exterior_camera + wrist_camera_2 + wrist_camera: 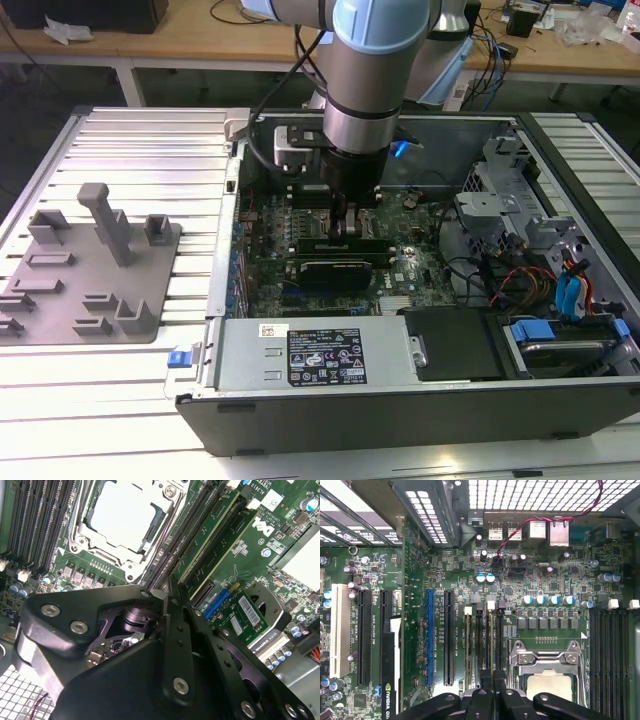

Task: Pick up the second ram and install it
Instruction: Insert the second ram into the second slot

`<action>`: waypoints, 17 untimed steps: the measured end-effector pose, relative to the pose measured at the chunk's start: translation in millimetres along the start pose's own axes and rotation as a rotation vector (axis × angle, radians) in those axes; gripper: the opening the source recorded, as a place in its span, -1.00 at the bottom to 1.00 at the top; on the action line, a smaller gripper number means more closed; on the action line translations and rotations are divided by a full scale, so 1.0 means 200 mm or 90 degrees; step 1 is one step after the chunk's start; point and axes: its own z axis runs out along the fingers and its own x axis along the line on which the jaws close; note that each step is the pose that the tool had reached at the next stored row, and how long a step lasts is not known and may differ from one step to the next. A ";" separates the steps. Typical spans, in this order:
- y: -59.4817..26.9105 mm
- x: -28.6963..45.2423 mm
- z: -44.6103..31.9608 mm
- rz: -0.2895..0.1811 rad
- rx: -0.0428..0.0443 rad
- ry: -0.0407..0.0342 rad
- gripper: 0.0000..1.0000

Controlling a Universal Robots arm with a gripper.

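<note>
second ram [214,531] in slot, not fully seated | near end hidden behind tool [169,596] | tool closed, grip unclear

There is one grey-and-blue robot arm [375,60] with one black gripper [169,594]. There is one open black computer case [400,410] and one grey plastic holder tray [95,275]. The green board carries:

- one silver square processor socket [547,662]
- one blue expansion slot [430,640]
- three long black expansion slots [449,635]
- one white slot [337,630]
- four silver-topped capacitors [540,600] in one row
</note>
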 end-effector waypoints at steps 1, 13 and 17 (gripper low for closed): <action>0.000 0.000 0.000 0.000 0.0001 0.0000 -0.81; 0.017 -0.001 -0.036 0.000 0.0135 0.0000 -0.81; 0.022 -0.001 -0.029 0.000 0.0208 0.0000 -0.81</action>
